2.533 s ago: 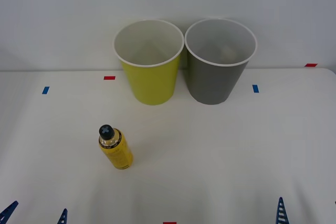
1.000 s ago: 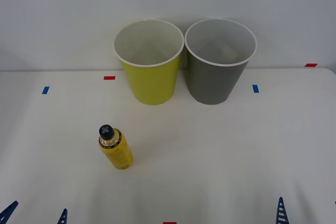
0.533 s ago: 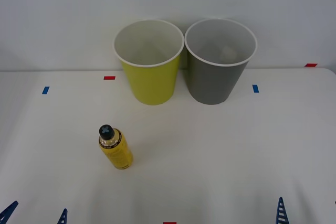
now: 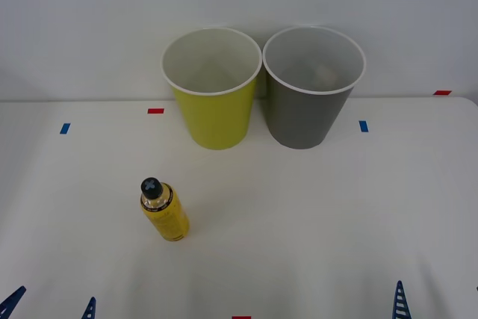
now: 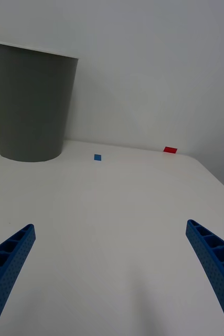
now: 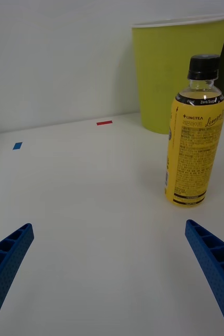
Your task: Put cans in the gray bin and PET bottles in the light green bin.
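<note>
Left gripper (image 6: pixel 109 283) wide, low before upright PET bottle (image 6: pixel 194 132); right gripper (image 5: pixel 109 278) wide, parked.

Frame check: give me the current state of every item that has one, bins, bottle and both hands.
PET bottle: upright on the table, cap on, not held.
Light green bin: upright, open-topped, nothing visible inside.
Gray bin: upright, a pale item at its bottom, unclear what.
Left hand: open, low, near the bottle.
Right hand: open, holding nothing.

Glossy plastic bottle (image 6: pixel 195 136), matt table (image 4: pixel 314 207)
</note>
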{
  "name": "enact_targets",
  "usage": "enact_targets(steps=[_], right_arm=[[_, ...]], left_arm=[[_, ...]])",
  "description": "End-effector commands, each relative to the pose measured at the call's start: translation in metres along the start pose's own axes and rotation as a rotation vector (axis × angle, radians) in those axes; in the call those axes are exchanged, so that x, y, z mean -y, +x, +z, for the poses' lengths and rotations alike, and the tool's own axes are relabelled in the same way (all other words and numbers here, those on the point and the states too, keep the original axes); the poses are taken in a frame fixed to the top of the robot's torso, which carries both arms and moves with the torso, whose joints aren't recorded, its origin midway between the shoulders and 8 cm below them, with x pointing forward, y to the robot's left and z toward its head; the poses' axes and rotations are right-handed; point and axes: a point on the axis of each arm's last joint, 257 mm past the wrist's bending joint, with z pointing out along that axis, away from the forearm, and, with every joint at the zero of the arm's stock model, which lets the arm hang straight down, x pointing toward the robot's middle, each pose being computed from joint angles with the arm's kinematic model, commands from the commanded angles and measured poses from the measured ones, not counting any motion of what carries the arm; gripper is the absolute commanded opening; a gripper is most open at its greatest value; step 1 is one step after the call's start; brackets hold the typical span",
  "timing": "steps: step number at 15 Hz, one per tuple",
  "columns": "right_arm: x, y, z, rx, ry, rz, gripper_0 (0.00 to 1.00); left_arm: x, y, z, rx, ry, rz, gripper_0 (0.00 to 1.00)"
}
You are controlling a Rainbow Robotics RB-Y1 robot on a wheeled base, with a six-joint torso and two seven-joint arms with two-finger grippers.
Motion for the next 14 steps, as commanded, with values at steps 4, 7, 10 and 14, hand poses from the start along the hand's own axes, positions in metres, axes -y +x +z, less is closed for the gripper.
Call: enact_targets(steps=[4,7,10,14], right_arm=[[0.000,0.000,0.000,0.000,0.000,0.000,1.00],[0.000,0.000,0.000,0.000,0.000,0.000,1.00],[0.000,0.000,0.000,0.000,0.000,0.000,1.00],[0.000,0.000,0.000,0.000,0.000,0.000,1.00]], left_arm=[[0.006,0.022,-0.001,-0.039,0.006,-0.017,1.00],[0.008,0.009,-0.003,0.014,0.035,-0.013,1.00],[0.012,0.006,0.001,0.042,0.096,0.014,1.00],[0.021,0.009,0.009,0.104,0.197,-0.027,1.00]])
